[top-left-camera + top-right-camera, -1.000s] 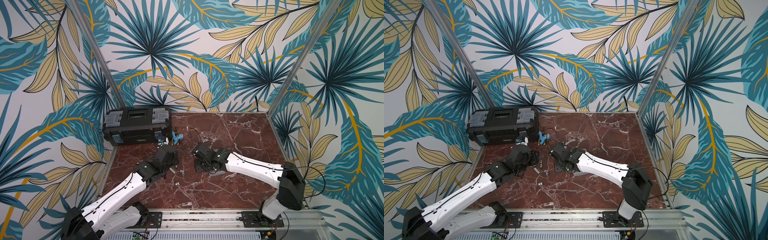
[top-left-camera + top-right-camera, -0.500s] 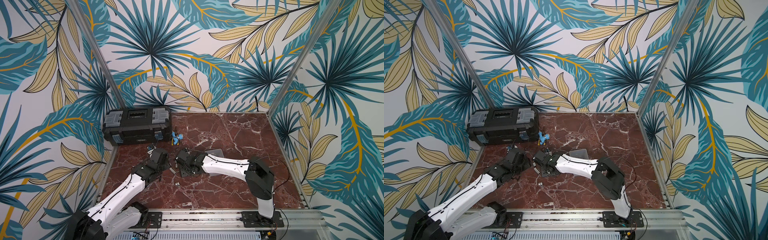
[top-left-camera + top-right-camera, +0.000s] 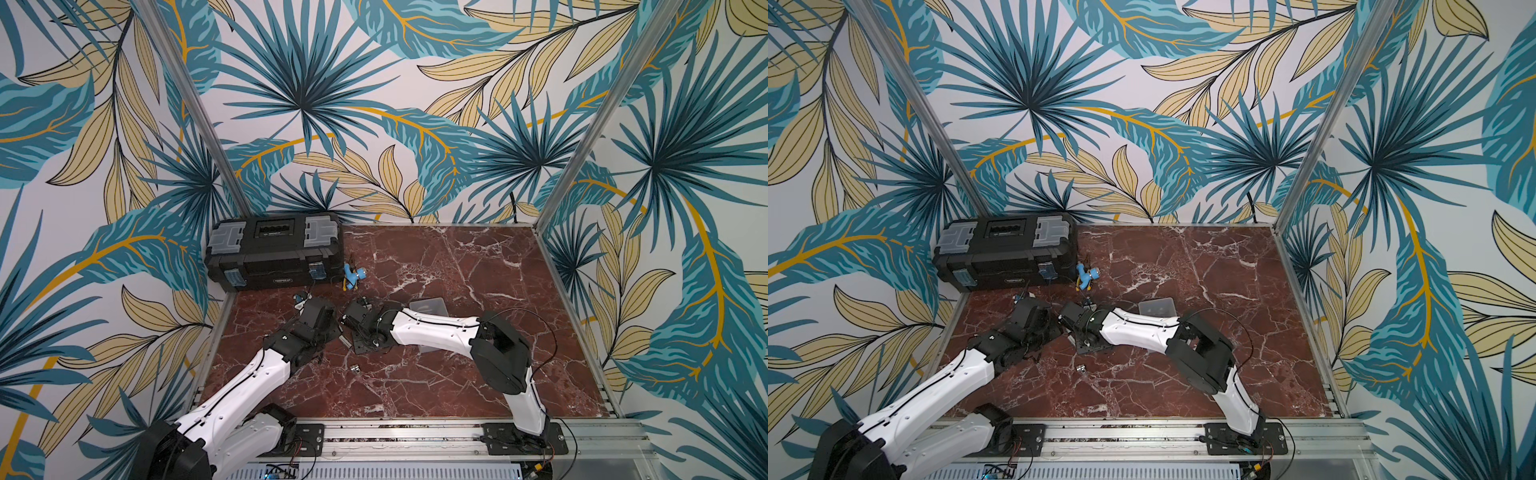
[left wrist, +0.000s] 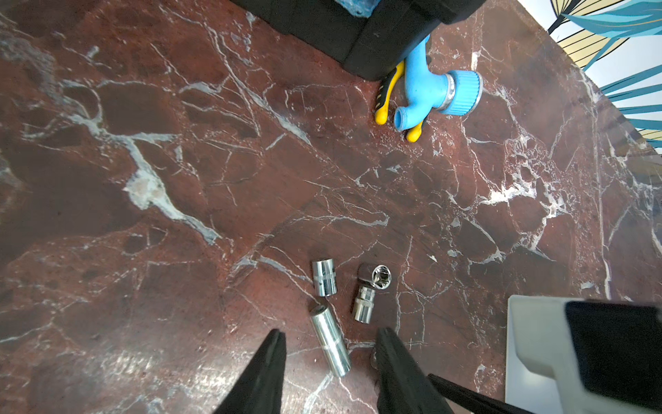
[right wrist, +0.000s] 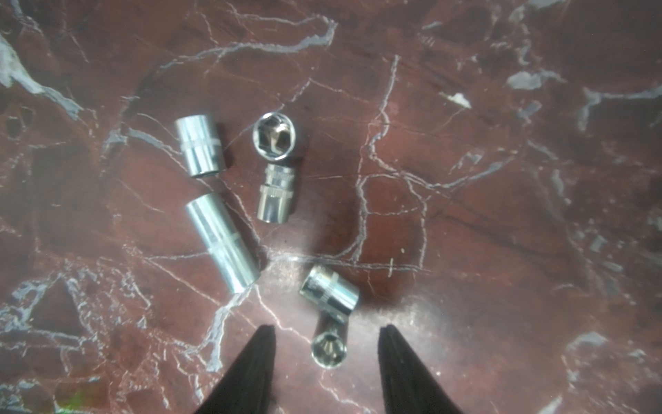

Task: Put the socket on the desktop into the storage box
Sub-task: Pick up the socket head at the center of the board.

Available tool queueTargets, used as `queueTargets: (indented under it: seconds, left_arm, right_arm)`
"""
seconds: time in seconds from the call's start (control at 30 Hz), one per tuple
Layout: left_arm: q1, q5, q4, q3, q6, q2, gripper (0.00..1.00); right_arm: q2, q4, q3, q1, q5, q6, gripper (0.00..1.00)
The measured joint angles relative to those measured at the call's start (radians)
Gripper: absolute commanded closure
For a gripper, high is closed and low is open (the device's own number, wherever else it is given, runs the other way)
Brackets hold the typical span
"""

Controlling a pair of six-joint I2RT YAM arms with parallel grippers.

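The red-brown marble table (image 3: pixel 457 266) carries a black toolbox (image 3: pixel 274 253) in one corner. Just beside the toolbox lie a blue hose nozzle (image 3: pixel 353 275) and yellow-handled pliers (image 4: pixel 382 111). Farther from the toolbox, several chrome sockets (image 5: pixel 222 240) lie clustered. One lone socket (image 3: pixel 355 368) lies apart, and a translucent box (image 3: pixel 428 306) sits farther still.

Lab-style robot test cell set out like a small workshop bench. Panels (image 3: pixel 299 104) printed with teal and tan palm leaves wall in three sides, joined by aluminium posts (image 3: pixel 205 120). The desktop (image 3: pixel 457 266), red-brown and marble-patterned, ends in an aluminium rail (image 3: pixel 395 434) where a white-and-black left arm (image 3: pixel 253 378) and right arm (image 3: pixel 432 332) are bolted on black base plates (image 3: pixel 498 442). A black toolbox (image 3: pixel 274 259) and loose chrome sockets (image 4: pixel 324 283) lie on the desktop.
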Motion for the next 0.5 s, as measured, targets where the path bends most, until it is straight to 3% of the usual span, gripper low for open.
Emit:
queueTargets:
  seconds: [0.5]
  left_arm:
    - [0.0, 0.045, 0.028, -0.009, 0.0, 0.03, 0.55]
  right_arm:
    - [0.013, -0.019, 0.0, 0.008, 0.008, 0.017, 0.59]
